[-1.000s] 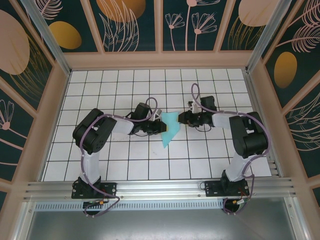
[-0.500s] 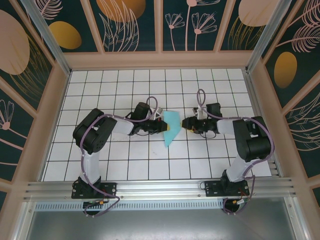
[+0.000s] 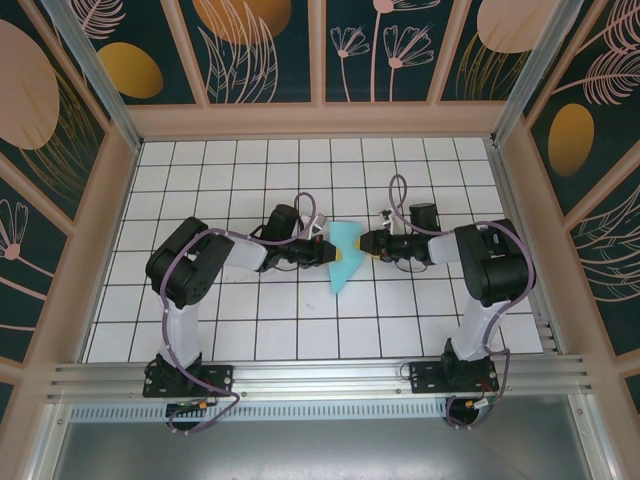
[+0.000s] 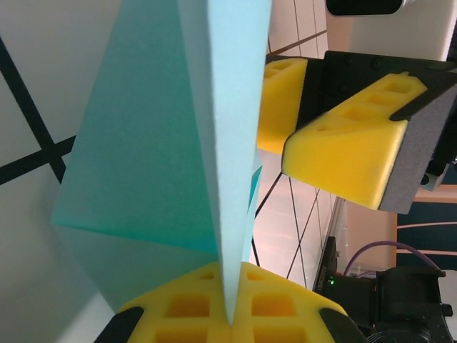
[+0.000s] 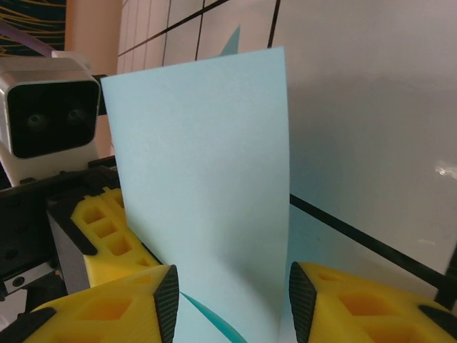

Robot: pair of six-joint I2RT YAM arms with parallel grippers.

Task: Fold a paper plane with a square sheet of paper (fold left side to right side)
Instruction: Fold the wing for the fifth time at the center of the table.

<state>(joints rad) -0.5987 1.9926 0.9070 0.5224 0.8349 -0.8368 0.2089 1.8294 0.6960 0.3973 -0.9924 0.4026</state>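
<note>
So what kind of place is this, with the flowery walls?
Probably a robot test cell, not a home: a white gridded tabletop boxed in by printed wall panels, the left arm and right arm bolted to an aluminium rail, blue paper between them.

both arms rise from their bases at the near edge, elbows lifted, forearms low and nearly level, wrists turned inward to face each other at mid-table. the left arm (image 3: pixel 185 265) bends in from the left. its left gripper (image 3: pixel 328 252) points right, with its yellow pads (image 4: pixel 285 307) pressed together on the edge of the turquoise paper (image 3: pixel 343 262). the right arm (image 3: pixel 495 262) mirrors that pose. the right gripper (image 3: pixel 366 243) points left, just beside the other, fingers apart with the paper standing in the gap. whether they touch it is unclear.
</note>
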